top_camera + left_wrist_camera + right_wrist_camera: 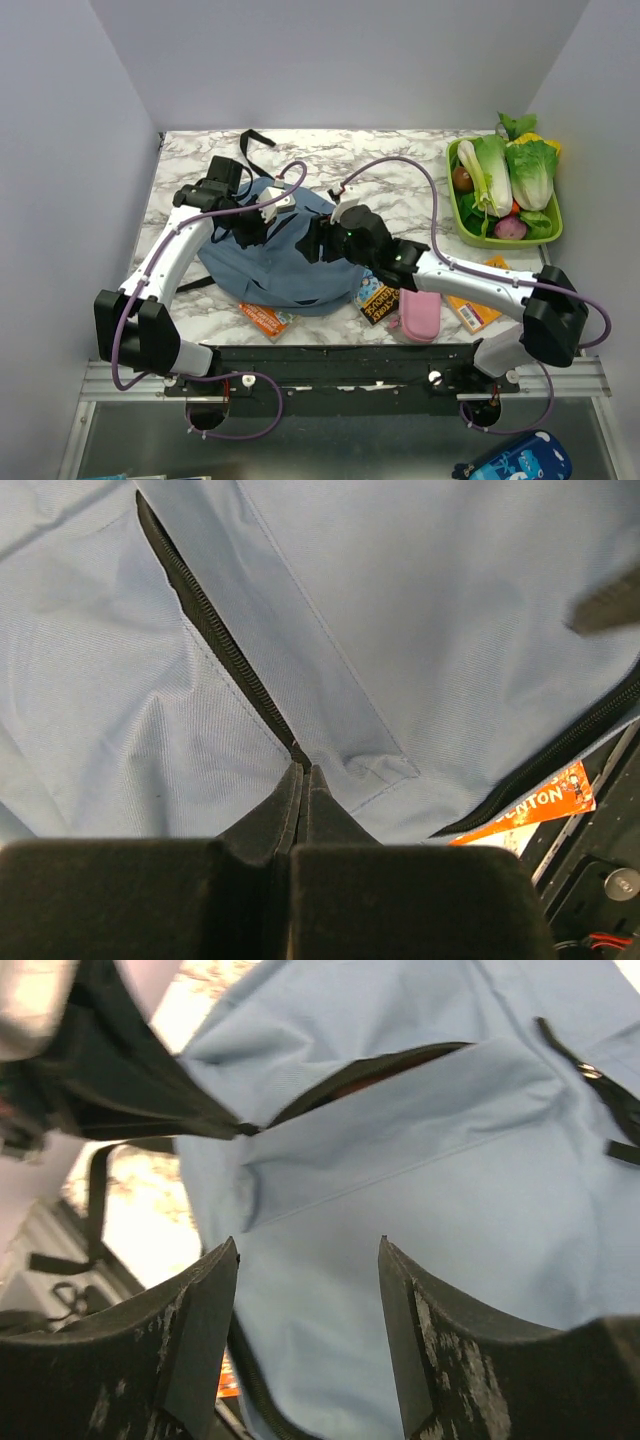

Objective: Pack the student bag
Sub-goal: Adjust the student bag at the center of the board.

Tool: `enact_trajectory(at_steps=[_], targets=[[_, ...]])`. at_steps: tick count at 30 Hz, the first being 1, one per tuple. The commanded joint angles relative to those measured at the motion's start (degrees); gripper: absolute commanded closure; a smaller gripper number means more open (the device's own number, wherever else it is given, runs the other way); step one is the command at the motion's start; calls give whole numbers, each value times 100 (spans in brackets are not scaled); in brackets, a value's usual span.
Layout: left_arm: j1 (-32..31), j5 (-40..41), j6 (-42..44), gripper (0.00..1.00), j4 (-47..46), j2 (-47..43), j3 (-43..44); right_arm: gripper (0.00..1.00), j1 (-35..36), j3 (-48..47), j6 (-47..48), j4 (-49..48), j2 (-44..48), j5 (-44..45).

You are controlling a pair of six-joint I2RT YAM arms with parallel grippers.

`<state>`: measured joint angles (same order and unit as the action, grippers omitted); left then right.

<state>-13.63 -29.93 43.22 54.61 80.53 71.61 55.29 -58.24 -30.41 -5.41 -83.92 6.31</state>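
Observation:
The student bag (pixel 290 272) is a dusty-blue backpack lying in the middle of the marble table, with black straps (pixel 255 145) trailing toward the back. My left gripper (pixel 262 234) is shut on the end of the bag's black pocket zipper (pixel 215 630), its fingertips (pixel 300 778) pressed together there. In the right wrist view the pocket mouth (pixel 380 1068) gapes open across the bag (pixel 450 1170). My right gripper (pixel 308 1250) hovers just over the blue fabric, open, with nothing between its fingers; in the top view it (pixel 308 245) sits over the bag's right side.
A green tray (pixel 505 238) of vegetables stands at the back right. A pink pencil case (pixel 420 315), a dark printed packet (pixel 378 300) and orange packets (pixel 262 318) (pixel 475 308) lie along the front edge. A bright blue pouch (pixel 515 462) lies below the table.

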Motion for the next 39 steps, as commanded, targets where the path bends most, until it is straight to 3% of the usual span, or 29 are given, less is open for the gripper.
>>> enact_trajectory(at_steps=[1,4,7,9,14,20,25,34,37,39], targets=[[-35,-391,-182,100,-125,-240,-130,34,8,-233,27,1340,-205,1048],[18,-320,-384,100,-371,-257,-192,40,26,573,342,598,461,418],[88,-215,-622,100,-652,-266,-271,41,35,1172,887,68,1129,-838],[115,-162,-727,100,-767,-266,-332,41,78,1262,1274,215,1333,-1508],[141,-162,-806,100,-785,-161,-332,25,421,1280,2362,1076,1563,-1274],[141,-153,-833,100,-636,-12,-227,23,588,736,3189,1322,1045,-2044],[150,-153,-815,100,-627,24,-165,24,825,-89,3568,1718,124,-1967],[343,-153,-1026,100,-776,103,107,35,958,-443,3771,2280,-696,-2388],[405,-171,-1079,100,-776,191,265,37,958,-486,3815,2560,-888,-2117],[440,-171,-1105,100,-741,252,361,51,949,-696,3728,2772,-1090,-1442]])
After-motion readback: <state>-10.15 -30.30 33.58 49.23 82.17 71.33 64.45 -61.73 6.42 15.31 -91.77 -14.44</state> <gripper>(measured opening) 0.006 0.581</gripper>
